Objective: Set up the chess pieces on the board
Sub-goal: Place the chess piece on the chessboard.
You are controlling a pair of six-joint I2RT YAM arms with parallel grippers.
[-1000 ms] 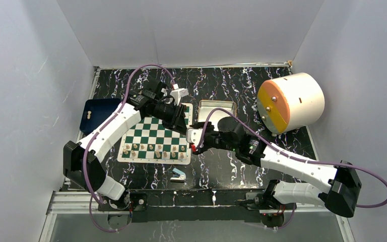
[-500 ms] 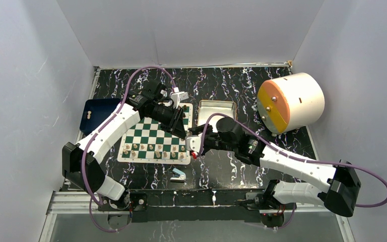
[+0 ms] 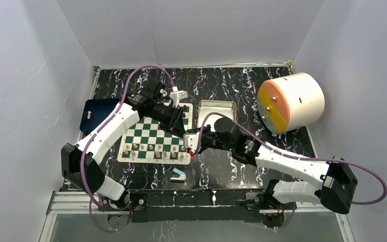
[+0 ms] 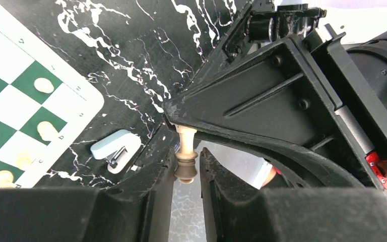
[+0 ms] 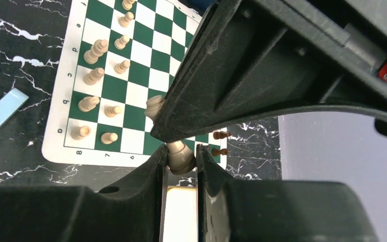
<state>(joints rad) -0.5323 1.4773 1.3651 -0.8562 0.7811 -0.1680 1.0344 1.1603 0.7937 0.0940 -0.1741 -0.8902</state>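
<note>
closing just now, the right end effector [image 5: 181,149] pinches the pale chess piece [image 5: 180,158] that the left end effector [image 4: 186,152] is just letting go of, suggesting a handover before placement.

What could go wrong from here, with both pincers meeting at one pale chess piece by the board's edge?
1. The right pincer looks clamped on the pale piece while the left pincer is opening around it. If either arm pulls away before the left one fully releases, the piece may twist out and fall.
2. It hangs close to the board and the standing pale pieces, so a drop could knock some over.
</note>
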